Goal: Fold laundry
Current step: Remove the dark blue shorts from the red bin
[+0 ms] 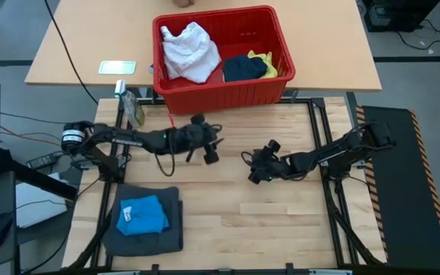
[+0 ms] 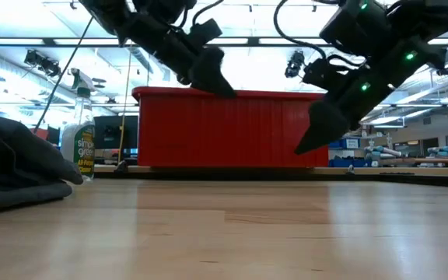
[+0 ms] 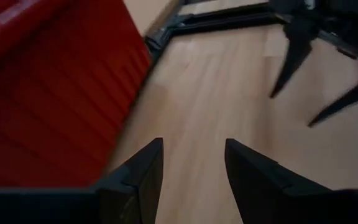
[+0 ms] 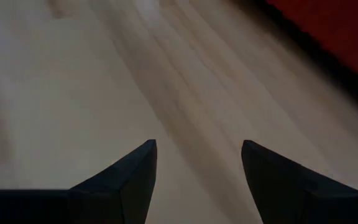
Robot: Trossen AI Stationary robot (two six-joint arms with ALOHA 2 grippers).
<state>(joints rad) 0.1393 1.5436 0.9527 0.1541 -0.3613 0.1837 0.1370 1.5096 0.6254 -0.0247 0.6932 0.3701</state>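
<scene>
A folded dark grey garment (image 1: pixel 145 221) lies flat on the table's near left part, with a folded bright blue garment (image 1: pixel 141 215) resting on top of it. In the red basket (image 1: pixel 224 93) a crumpled white garment (image 1: pixel 190 52) lies at the left, a dark navy one (image 1: pixel 243 69) at the right, and a yellow one (image 1: pixel 270 66) peeks out beside it. My left gripper (image 1: pixel 211 151) hovers open above the table just near of the basket. My right gripper (image 1: pixel 257 173) hovers open over the table's middle. Both hold nothing.
The red basket stands beyond the table's far edge on a second tabletop. A spray bottle (image 1: pixel 134 108) stands at the far left corner. Bare wood (image 1: pixel 266 221) spreads over the table's middle and near right. Dark frame rails (image 1: pixel 328 145) edge the table.
</scene>
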